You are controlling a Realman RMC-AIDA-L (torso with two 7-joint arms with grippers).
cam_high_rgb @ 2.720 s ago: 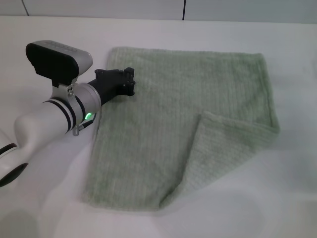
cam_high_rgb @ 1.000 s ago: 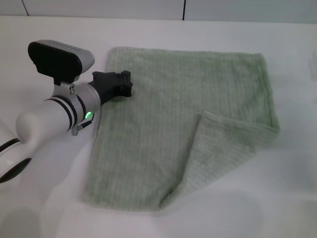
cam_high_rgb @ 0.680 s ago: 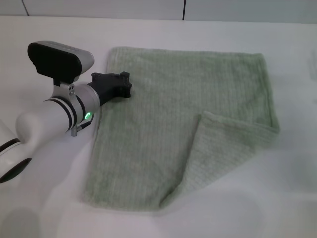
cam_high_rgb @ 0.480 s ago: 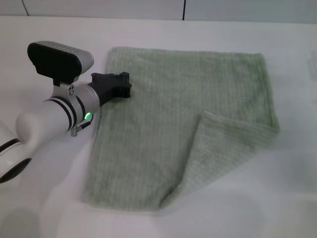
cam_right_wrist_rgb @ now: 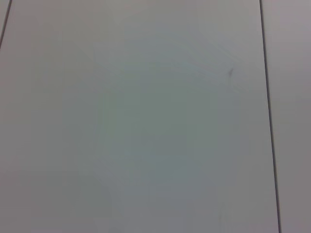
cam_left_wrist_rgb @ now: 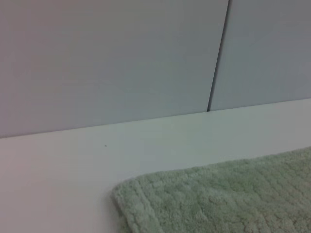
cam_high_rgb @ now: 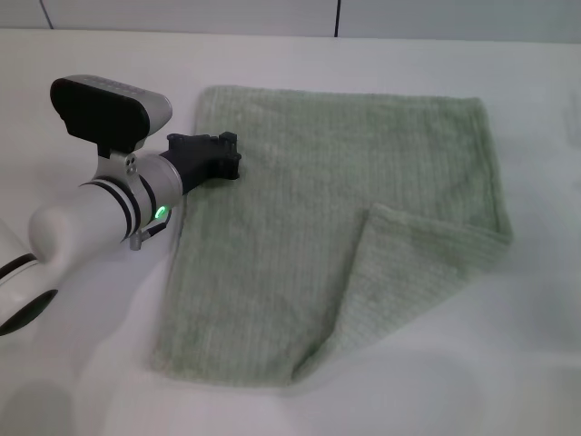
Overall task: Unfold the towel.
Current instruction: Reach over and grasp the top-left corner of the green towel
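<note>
My left hand (cam_high_rgb: 227, 156) over towel (cam_high_rgb: 345, 218) far-left; grip state unclear. Near-right corner folded; tugging here could bunch it.

sage-green ribbed towel (cam_high_rgb: 336, 227), white table (cam_high_rgb: 508, 363), black gripper (cam_high_rgb: 227, 154)

Plush, ribbed sage-green cloth towel (cam_high_rgb: 336, 227) lies on a smooth, matt white surface (cam_high_rgb: 508, 345); the left end effector (cam_high_rgb: 222, 156) looks matt black plastic.

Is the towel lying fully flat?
No, the towel has its near right corner folded over onto itself in the head view.
</note>
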